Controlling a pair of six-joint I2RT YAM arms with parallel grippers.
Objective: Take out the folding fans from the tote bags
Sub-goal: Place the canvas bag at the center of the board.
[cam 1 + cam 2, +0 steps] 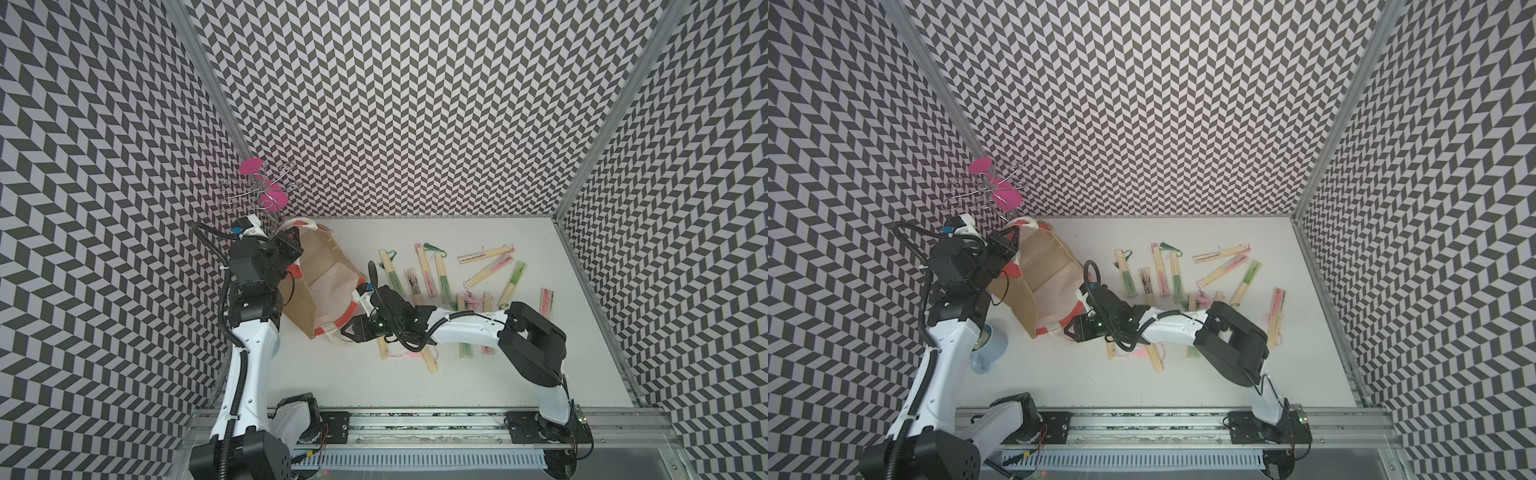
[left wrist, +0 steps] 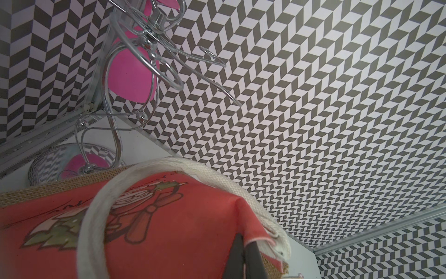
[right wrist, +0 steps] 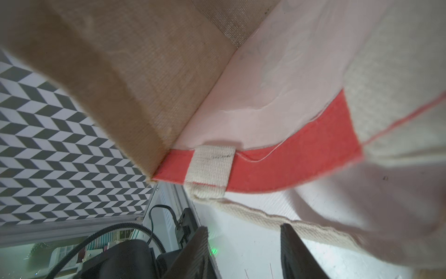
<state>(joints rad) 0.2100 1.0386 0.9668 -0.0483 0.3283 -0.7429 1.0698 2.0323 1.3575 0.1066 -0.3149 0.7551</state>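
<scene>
The tote bag [image 1: 322, 266] is set on the desk [image 1: 415, 374], its red rim corner clamped by the closed left hand [image 2: 244, 244]. The right hand [image 3: 243, 232] is parted at the bag's mouth (a rope handle [image 3: 253, 215] crosses its tips, possibly touching). The folding fans [image 1: 424, 270] are scattered on the desk beside the bag.

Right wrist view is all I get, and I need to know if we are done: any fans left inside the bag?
Observer: None show inside the tote bag in both top views; only tan walls and white lining.
Operator: Where are they?
Observer: The folding fans lie scattered on the table, on the right arm's side of the bag.
Operator: Who holds the bag?
Observer: The left gripper, shut on its red rim beside a handle.
</scene>
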